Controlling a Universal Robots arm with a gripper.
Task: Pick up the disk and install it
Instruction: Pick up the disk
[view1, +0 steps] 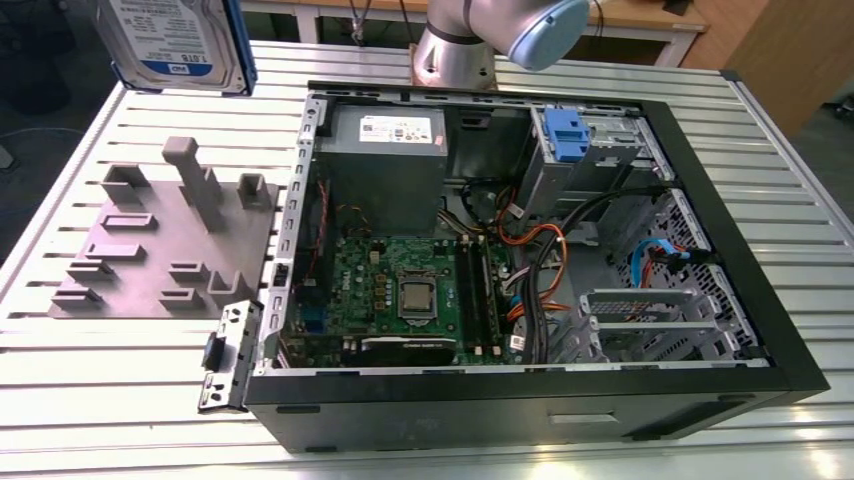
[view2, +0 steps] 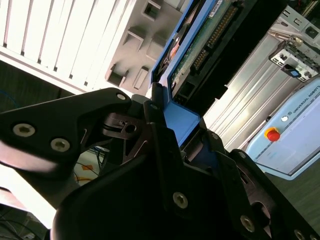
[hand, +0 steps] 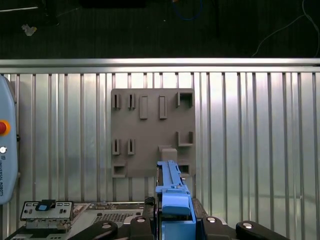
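Note:
The disk (view1: 180, 40) hangs in the air above the table's far corner on the exterior view's left, its white and blue label facing the camera and a blue bracket along its edges. In the second wrist view, my gripper (view2: 180, 122) is shut on the blue bracket end of the disk (view2: 200, 40), with a black finger on each side. The first wrist view looks along the disk (hand: 171, 187) edge-on, held in the gripper (hand: 175, 222) above the grey fixture plate (hand: 152, 132).
An open computer case (view1: 747, 250) lies on the slatted table, with a drive bay and blue tab (view1: 567, 135) at its far side. The grey fixture plate (view1: 160, 245) sits beside the case on the exterior view's left. A pendant (hand: 5, 145) lies nearby.

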